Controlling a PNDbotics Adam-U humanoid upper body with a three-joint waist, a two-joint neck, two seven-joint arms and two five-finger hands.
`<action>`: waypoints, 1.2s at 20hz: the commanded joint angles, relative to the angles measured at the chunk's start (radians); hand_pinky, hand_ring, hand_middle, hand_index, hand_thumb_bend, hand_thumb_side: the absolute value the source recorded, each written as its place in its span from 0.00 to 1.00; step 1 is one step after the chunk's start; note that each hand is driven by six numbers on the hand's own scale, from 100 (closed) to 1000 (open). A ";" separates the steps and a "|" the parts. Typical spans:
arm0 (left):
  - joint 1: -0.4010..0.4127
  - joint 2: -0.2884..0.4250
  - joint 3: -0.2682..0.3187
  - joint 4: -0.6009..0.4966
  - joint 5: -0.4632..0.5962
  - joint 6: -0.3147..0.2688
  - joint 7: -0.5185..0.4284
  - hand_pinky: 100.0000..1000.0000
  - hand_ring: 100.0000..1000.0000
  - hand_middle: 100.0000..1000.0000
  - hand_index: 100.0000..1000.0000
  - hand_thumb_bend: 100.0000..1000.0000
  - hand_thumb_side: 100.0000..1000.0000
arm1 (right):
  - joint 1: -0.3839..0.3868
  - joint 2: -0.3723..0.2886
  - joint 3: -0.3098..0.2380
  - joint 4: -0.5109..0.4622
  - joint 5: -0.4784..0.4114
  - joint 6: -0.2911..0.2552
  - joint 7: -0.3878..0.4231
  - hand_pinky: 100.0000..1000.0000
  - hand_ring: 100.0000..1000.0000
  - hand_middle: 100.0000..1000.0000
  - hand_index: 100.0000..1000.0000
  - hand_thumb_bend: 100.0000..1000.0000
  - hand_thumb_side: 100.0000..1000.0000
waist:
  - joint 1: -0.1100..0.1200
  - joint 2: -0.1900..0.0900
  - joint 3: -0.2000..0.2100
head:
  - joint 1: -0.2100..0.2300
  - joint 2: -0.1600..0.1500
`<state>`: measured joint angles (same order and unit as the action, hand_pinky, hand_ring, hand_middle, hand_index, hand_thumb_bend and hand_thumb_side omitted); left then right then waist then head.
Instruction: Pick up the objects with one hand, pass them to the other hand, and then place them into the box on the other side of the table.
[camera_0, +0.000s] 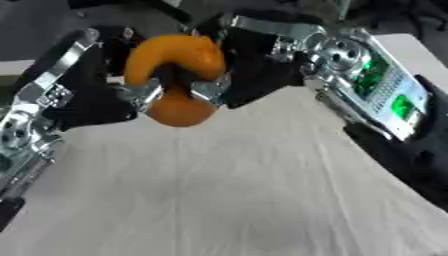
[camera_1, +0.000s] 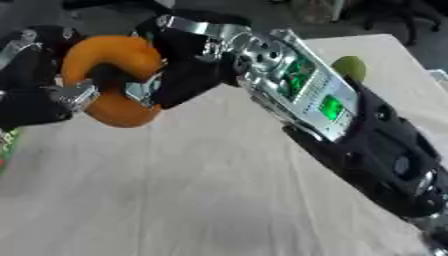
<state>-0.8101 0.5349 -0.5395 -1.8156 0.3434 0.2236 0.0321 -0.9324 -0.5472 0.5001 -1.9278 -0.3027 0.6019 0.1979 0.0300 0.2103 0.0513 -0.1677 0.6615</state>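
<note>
A rounded orange object (camera_0: 175, 65) hangs in the air above the far part of the table, between both hands. My left hand (camera_0: 87, 97) reaches in from the left, its fingertips curled against the object's left and lower side. From the right comes my right hand (camera_1: 188, 65), with fingers curled at the object's right side and across its front. Both hands touch the object at once. The lower part of the object bulges out below the fingers. No box shows in either view.
A white cloth (camera_0: 227, 190) covers the table in front of me. A small green round thing (camera_1: 350, 67) lies on the far right of the table behind my right forearm (camera_1: 350, 120). Something green and red peeks in at the left edge (camera_1: 4, 145).
</note>
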 joint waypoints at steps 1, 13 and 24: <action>-0.014 0.015 0.008 0.001 -0.005 0.003 -0.009 0.42 0.46 0.29 0.38 0.05 0.00 | -0.021 -0.010 -0.015 -0.018 0.006 -0.005 0.004 0.68 0.63 0.38 0.54 0.00 0.00 | -0.001 -0.023 0.000 | 0.002 -0.008; -0.011 0.011 0.021 -0.004 -0.015 -0.014 -0.002 0.39 0.42 0.24 0.31 0.00 0.00 | -0.014 -0.011 -0.014 -0.015 0.023 -0.004 0.030 0.68 0.64 0.42 0.60 0.13 0.00 | 0.001 -0.022 -0.001 | -0.001 -0.007; -0.003 0.018 0.043 -0.013 -0.088 -0.116 0.041 0.37 0.39 0.20 0.27 0.00 0.00 | -0.009 -0.018 -0.026 -0.023 0.041 -0.011 0.054 0.70 0.69 0.61 0.76 0.49 0.16 | 0.000 -0.020 -0.002 | -0.002 -0.005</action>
<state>-0.8017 0.5347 -0.5201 -1.8189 0.2685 0.1216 0.0677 -0.9277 -0.5486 0.4927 -1.9297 -0.2678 0.5955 0.2473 0.0306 0.2103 0.0494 -0.1687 0.6614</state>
